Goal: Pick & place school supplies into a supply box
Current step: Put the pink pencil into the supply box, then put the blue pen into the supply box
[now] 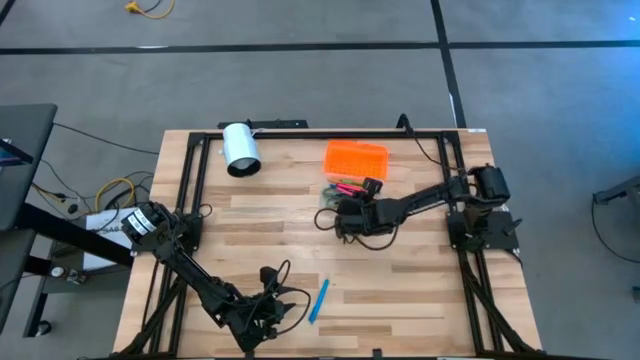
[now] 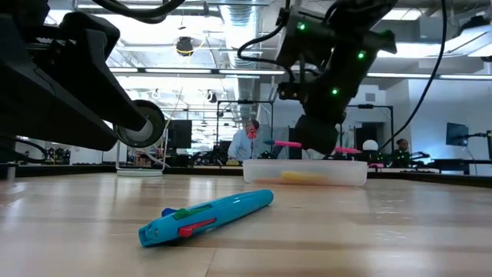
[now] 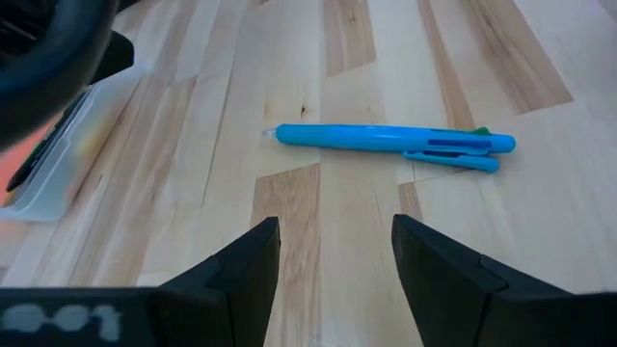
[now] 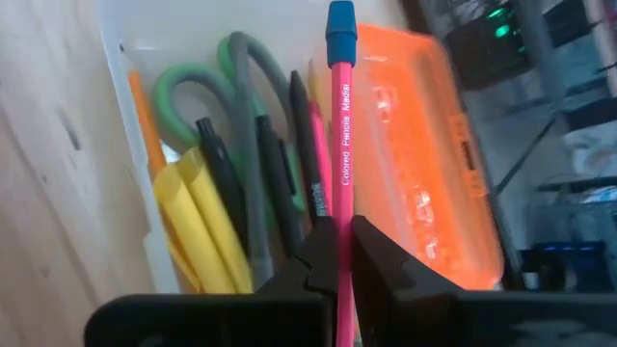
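Observation:
The supply box (image 1: 338, 190) is a clear tray with its orange lid (image 1: 356, 158) open on the far side. It holds green-handled scissors (image 4: 207, 82), yellow pens (image 4: 207, 226) and dark pens (image 4: 275, 183). My right gripper (image 4: 337, 239) is over the box and shut on a pink pencil (image 4: 340, 116) with a blue cap. A light-blue pen (image 3: 386, 143) lies flat on the table near the front edge. My left gripper (image 3: 335, 236) is open just short of the pen, touching nothing; it also shows in the high view (image 1: 290, 303). My right gripper pinches the pink pencil's shaft (image 4: 339, 207) between its two fingers. The capped end (image 4: 340, 21) sticks out well past the fingertips, along the box's length. In the low view the pencil (image 2: 286, 143) lies about level, lifted clear above the box (image 2: 305, 171).
A white cylinder (image 1: 240, 148) is held up on a stand at the far left of the table. Dark frame rails (image 1: 190, 180) run along the table's left, right and far edges. Bare wood lies between the blue pen (image 1: 319, 300) and the box.

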